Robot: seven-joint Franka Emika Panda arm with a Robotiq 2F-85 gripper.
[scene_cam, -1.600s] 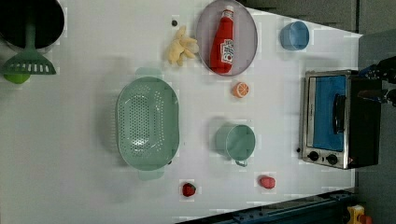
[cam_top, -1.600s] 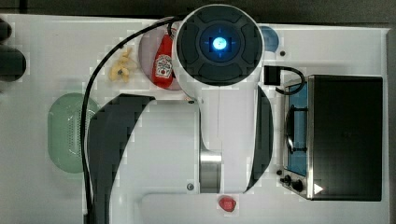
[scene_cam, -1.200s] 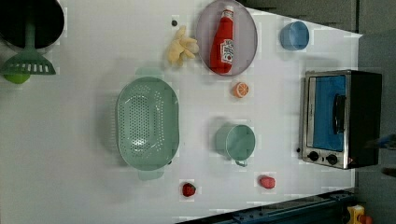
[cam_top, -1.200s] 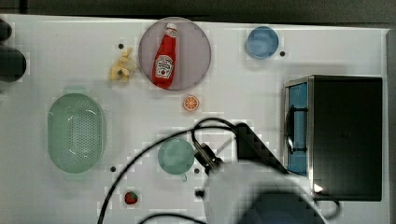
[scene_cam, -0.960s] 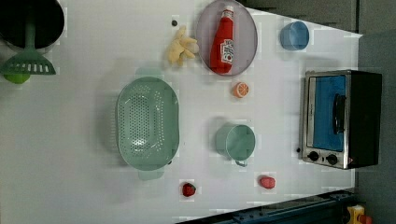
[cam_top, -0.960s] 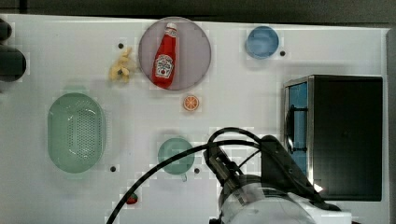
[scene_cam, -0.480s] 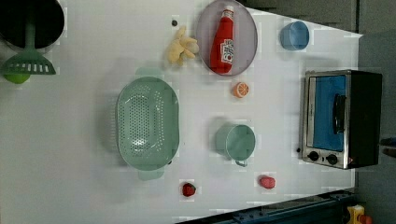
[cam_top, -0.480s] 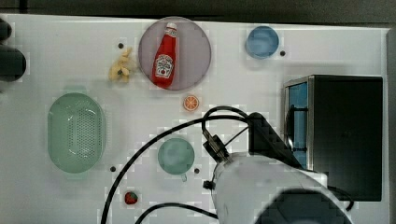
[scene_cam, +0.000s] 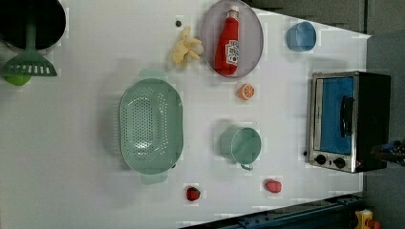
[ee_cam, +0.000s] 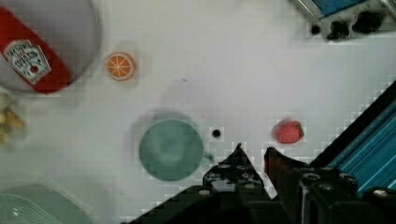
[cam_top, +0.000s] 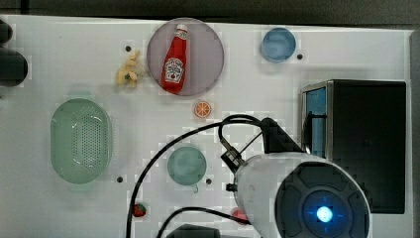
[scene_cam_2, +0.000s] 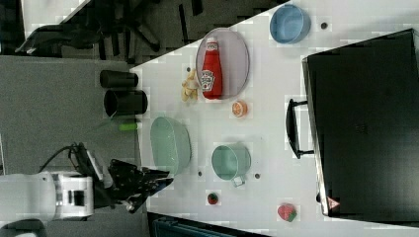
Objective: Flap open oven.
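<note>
While the gripper (ee_cam: 252, 151) hangs at the wrist view's lower edge, fingers nearly together and holding nothing, one green mug (ee_cam: 171, 149) and one strawberry (ee_cam: 288, 132) lie just beyond. Farther: one orange slice (ee_cam: 120, 66), one ketchup bottle (ee_cam: 31, 59) on one plate (cam_top: 208, 54). One oven (cam_top: 364, 144), door closed, sits at the top view's right edge.

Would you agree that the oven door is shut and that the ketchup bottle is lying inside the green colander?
Not quite: the oven door is indeed shut, but the ketchup bottle lies on the round grey plate, not in the green colander, which holds nothing. The left view shows this plainly.
</note>
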